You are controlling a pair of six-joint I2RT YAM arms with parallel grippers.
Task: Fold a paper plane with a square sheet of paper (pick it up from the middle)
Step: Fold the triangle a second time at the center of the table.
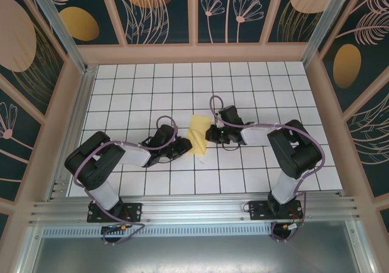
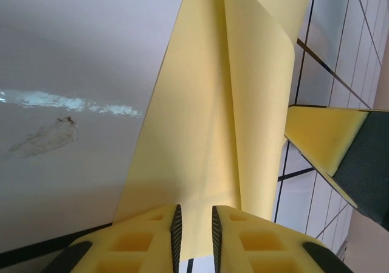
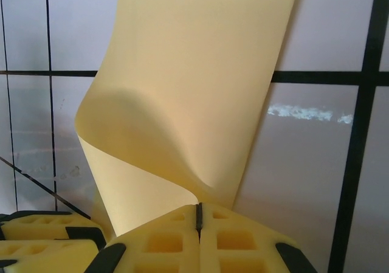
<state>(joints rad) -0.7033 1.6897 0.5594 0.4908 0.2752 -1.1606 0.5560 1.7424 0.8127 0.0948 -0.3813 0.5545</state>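
The pale yellow sheet of paper (image 1: 198,133) lies mid-table as a narrow strip between both grippers. My right gripper (image 1: 209,133) is shut on one edge of the paper (image 3: 182,72), which curls up and over from its closed jaws (image 3: 199,207). My left gripper (image 1: 184,145) sits low at the paper's near left side. Its fingers (image 2: 194,215) stand a small gap apart, and the flat paper (image 2: 213,103) shows through that gap. The lifted flap rolls over on the right of the left wrist view.
White grid tiles (image 1: 152,84) cover the table inside wooden walls (image 1: 200,53). One finger of the right gripper (image 2: 328,142) reaches in at the right of the left wrist view. The left gripper's fingers (image 3: 36,239) sit at the bottom left of the right wrist view.
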